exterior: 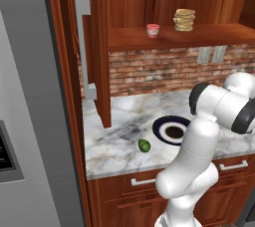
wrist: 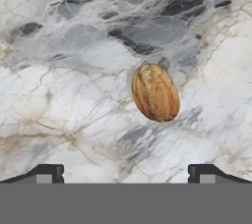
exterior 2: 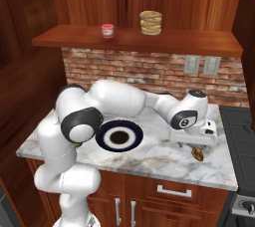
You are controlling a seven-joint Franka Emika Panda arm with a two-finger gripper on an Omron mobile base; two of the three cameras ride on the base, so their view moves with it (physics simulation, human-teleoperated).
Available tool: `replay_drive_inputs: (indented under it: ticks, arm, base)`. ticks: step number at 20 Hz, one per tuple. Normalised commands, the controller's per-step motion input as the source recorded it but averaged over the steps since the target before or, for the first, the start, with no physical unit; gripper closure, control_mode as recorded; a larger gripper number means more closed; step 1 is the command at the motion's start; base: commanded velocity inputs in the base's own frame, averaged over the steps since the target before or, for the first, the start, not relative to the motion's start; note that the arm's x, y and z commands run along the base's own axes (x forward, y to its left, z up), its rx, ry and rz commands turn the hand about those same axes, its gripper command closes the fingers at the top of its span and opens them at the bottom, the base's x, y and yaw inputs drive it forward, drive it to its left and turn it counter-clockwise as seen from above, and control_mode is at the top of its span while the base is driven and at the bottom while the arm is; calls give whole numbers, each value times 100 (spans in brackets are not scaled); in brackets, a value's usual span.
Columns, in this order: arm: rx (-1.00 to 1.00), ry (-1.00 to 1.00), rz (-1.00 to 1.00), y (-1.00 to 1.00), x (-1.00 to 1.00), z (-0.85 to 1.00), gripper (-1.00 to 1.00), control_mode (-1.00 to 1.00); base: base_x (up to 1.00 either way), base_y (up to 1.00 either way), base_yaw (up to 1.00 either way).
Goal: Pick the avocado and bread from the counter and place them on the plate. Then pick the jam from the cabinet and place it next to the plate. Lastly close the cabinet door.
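Gripper (wrist: 126, 174) above the counter (exterior 2: 164, 159), jaws wide apart, nothing between them. Bread (wrist: 155, 92) lies flat on the marble directly under the hand, apart from both fingertips. Plate (exterior 2: 102, 140) sits well left of the bread; avocado (exterior: 144, 145) left of the plate, near the counter's front edge. Jam (exterior 2: 107, 31) on the shelf above the plate. Cabinet door (exterior: 94, 47) stands open.

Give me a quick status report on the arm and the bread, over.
End effector open, empty, poised above the bread. Bread on the counter, not yet on the plate. Avocado also on counter. Nothing between end effector and bread.
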Motion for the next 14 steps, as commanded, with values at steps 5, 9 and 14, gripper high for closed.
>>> replay_drive_inputs:
  ticks: [5,9,14]
  arm:
    - [0,0,0,-20,21,-19,-100,-100]
    - [0,0,0,-19,16,-16,-100,-100]
    - [0,0,0,-20,17,-9,-100,-100]
  base:
    - [0,0,0]
    - [0,0,0]
    - [0,0,0]
